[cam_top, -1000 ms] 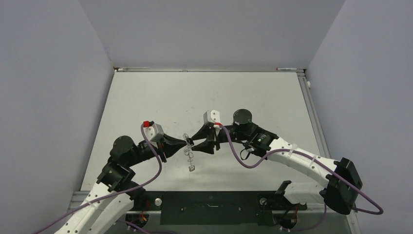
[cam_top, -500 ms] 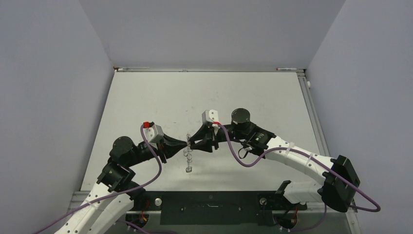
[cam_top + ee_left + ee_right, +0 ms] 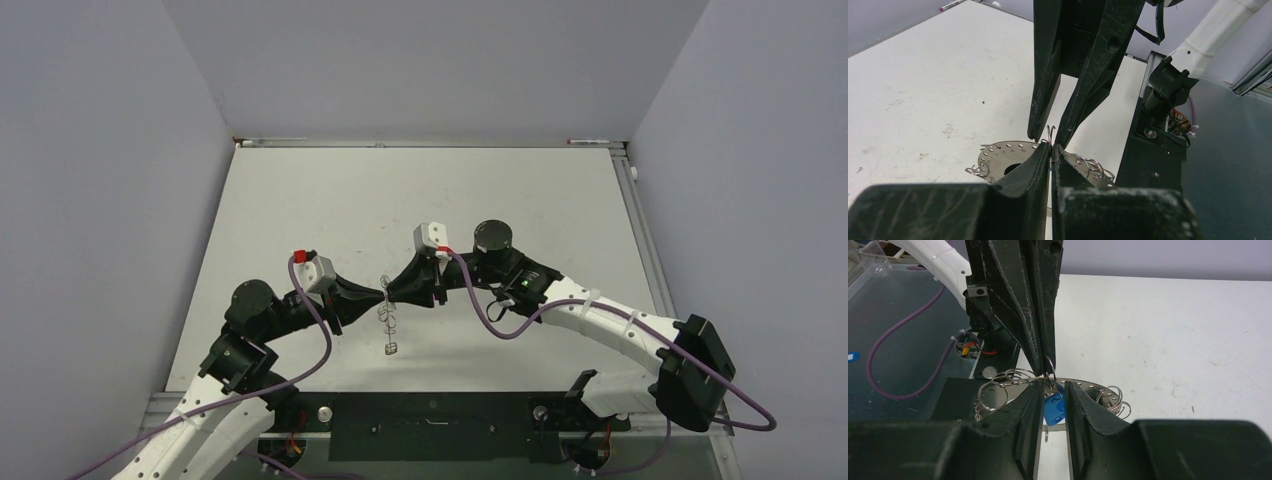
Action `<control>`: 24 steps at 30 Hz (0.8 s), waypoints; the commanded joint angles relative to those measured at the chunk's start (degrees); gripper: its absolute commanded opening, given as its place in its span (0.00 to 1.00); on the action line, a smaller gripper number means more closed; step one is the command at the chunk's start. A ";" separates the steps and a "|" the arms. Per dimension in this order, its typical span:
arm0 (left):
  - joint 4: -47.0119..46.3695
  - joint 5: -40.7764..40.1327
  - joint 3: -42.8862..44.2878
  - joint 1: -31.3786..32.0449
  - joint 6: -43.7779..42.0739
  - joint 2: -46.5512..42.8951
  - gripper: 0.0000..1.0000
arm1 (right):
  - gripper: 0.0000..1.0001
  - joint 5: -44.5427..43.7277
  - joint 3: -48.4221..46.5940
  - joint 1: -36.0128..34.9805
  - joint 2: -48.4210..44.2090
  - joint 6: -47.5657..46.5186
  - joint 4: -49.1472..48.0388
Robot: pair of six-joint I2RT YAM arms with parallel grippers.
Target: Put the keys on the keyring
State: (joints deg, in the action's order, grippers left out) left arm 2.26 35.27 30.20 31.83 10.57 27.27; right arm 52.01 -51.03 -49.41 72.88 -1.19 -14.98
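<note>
Over the table's middle, my left gripper (image 3: 383, 296) and right gripper (image 3: 393, 293) meet tip to tip. The keyring (image 3: 998, 152), a flat grey plate with small holes and wire loops at its rim, sits just below the tips. In the top view the keyring (image 3: 386, 314) shows only as a thin wiry shape. My left gripper (image 3: 1050, 148) is shut on a small wire loop (image 3: 1050, 365). The blue-headed key (image 3: 1054, 409) hangs under that loop, seen through the gap of my right gripper (image 3: 1054, 386), whose fingers stand slightly apart. The black-headed key is out of view.
A small grey piece (image 3: 392, 348) shows just below the keyring in the top view. Purple cables (image 3: 510, 325) trail along both arms. The black base rail (image 3: 430, 415) runs along the near table edge, and grey walls close in on three sides.
My right arm has crept a little to the left, bringing its tips against the left gripper's. The left arm and the keyring have hardly moved.
</note>
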 commanded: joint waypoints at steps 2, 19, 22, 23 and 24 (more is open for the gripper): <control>-5.55 1.43 0.39 0.33 1.03 -0.91 0.00 | 0.23 3.84 -2.62 0.31 1.25 -0.05 -4.23; -5.37 1.21 0.39 0.33 1.04 -0.99 0.00 | 0.16 5.60 -3.03 0.28 1.59 0.93 -5.60; -5.33 1.22 0.39 0.33 1.03 -1.04 0.00 | 0.15 5.72 -3.07 0.28 1.82 0.84 -5.54; -5.26 1.21 0.39 0.33 1.03 -1.03 0.00 | 0.14 5.73 -3.11 0.32 1.84 0.80 -5.51; -5.25 1.21 0.39 0.33 1.03 -1.07 0.00 | 0.12 5.80 -3.18 0.33 1.90 0.80 -5.48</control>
State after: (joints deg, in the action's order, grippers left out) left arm 0.99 35.29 29.85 31.83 11.35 26.79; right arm 55.22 -51.44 -49.41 74.56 0.30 -16.34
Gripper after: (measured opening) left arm 0.006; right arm 0.146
